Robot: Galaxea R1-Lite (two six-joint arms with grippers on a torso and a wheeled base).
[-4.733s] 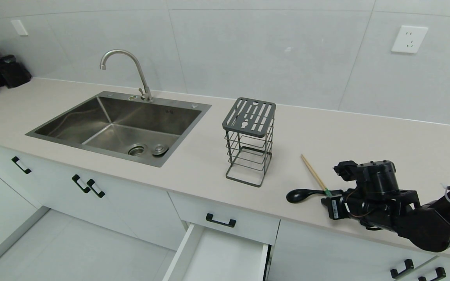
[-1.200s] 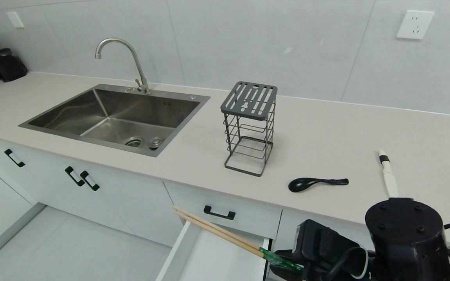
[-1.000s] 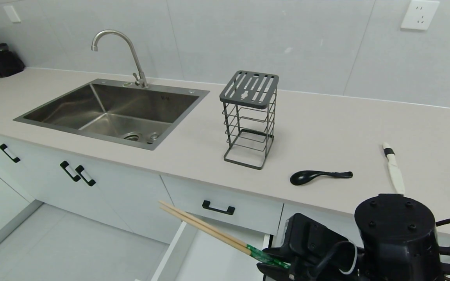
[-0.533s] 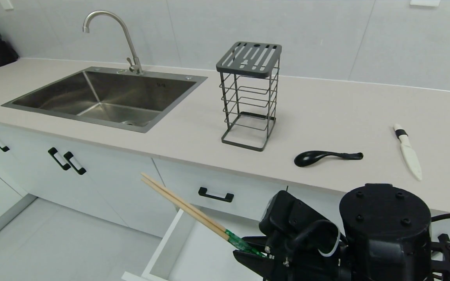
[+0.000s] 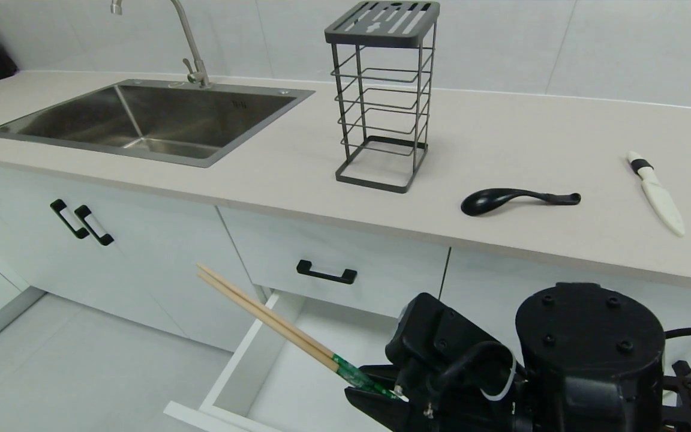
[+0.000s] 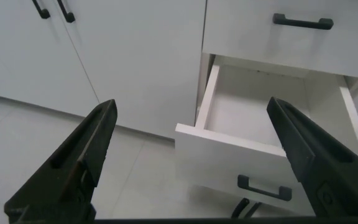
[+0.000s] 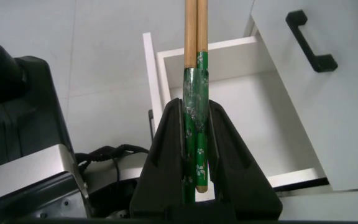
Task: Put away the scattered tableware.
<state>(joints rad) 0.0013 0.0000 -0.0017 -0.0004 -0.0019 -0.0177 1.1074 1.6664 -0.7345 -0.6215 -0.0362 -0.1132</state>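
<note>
A pair of wooden chopsticks [image 5: 267, 318] with green-wrapped ends is clamped in my right gripper [image 5: 375, 393], which is shut on them. They slant up to the left over the left side of the open white drawer [image 5: 231, 372]. In the right wrist view the chopsticks [image 7: 197, 37] stick out of the gripper [image 7: 196, 124] towards the drawer [image 7: 160, 68]. A black spoon [image 5: 501, 199] and a white knife [image 5: 657, 193] lie on the counter. My left gripper [image 6: 191, 106] is open, low in front of the drawer [image 6: 229, 140].
A dark wire rack [image 5: 381, 96] stands on the counter left of the spoon. The steel sink [image 5: 141, 117] is set in at the far left. A shut drawer with a black handle [image 5: 326, 273] sits above the open one. Cabinet doors [image 5: 75, 222] are on the left.
The head camera has dropped, so the counter sits higher in view. The chopsticks, first lying by the spoon, are now in my right gripper, which has moved across to the open drawer.
</note>
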